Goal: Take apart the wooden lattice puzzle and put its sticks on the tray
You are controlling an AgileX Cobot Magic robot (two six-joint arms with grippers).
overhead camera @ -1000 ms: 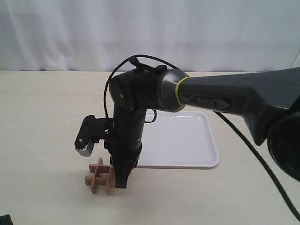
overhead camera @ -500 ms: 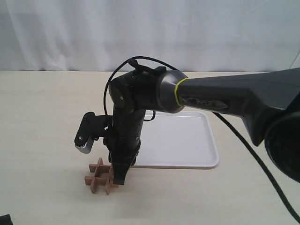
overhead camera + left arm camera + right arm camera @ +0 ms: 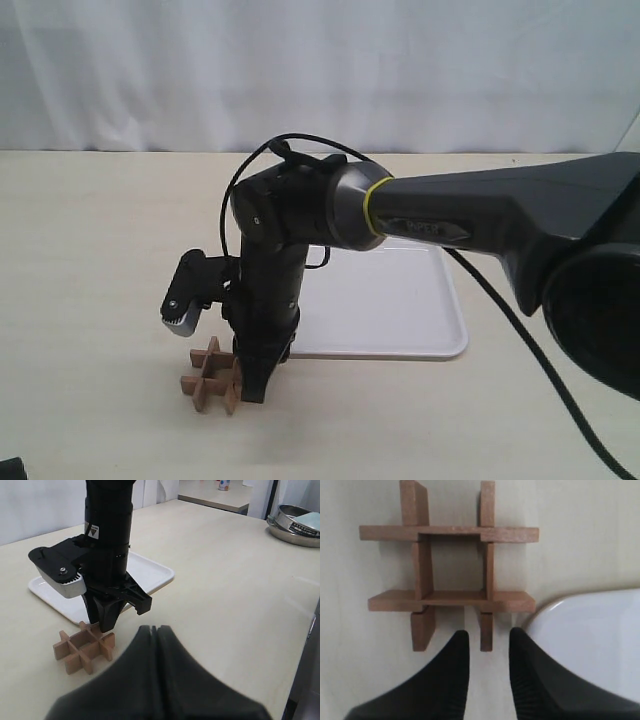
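The wooden lattice puzzle [image 3: 210, 378] lies whole on the table just off the near left corner of the white tray [image 3: 400, 300]. My right gripper [image 3: 255, 390] points straight down at the puzzle's right edge. In the right wrist view the right gripper [image 3: 489, 636] is open, and the end of one stick [image 3: 486, 627] of the puzzle [image 3: 451, 565] sits just beyond the gap between its fingertips, with the tray's corner [image 3: 590, 640] beside them. My left gripper [image 3: 154, 629] is shut on nothing, hovering short of the puzzle [image 3: 84, 646] and the tray [image 3: 152, 572].
Metal bowls [image 3: 296, 524] stand at the far side of the table in the left wrist view. A black cable [image 3: 540, 350] trails from the right arm over the table. A white curtain closes off the back.
The right arm's wrist has shifted slightly left and lower over the puzzle's edge. The puzzle and tray have not moved.
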